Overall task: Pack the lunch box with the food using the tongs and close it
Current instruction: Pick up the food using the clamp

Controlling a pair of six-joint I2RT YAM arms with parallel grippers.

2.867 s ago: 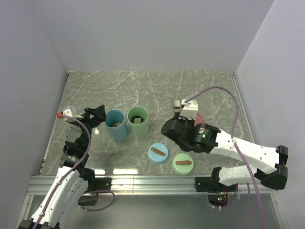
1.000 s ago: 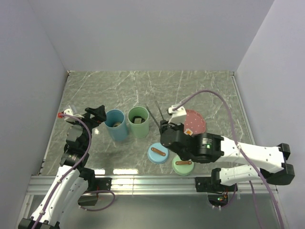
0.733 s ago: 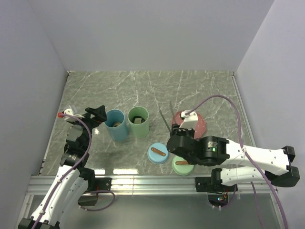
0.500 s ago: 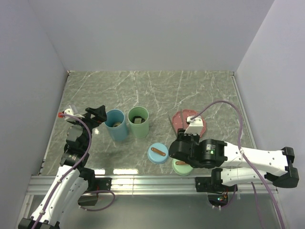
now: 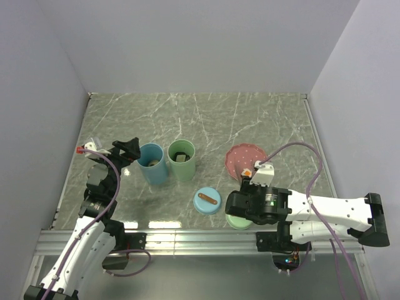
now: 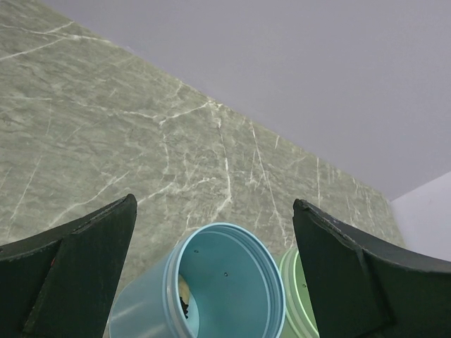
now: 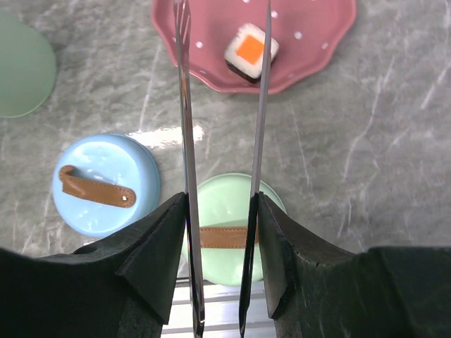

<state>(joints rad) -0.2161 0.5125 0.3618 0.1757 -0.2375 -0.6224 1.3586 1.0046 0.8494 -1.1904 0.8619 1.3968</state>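
– Marble tabletop (image 7: pixel 394 141): right pincer (image 7: pixel 220 232) clamped on tongs (image 7: pixel 184 141), arms apart, aimed at orange-topped piece (image 7: pixel 251 51) on pink plate (image 7: pixel 310 28); left pincer (image 6: pixel 211 211) apart.
– Risk: off-centre squeeze flips piece off plate.

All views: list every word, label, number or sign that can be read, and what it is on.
None can be read.
The plate bears only white dots.
The blue lid and green lid carry plain brown straps.
The tongs, blue cup and green cup show no lettering.
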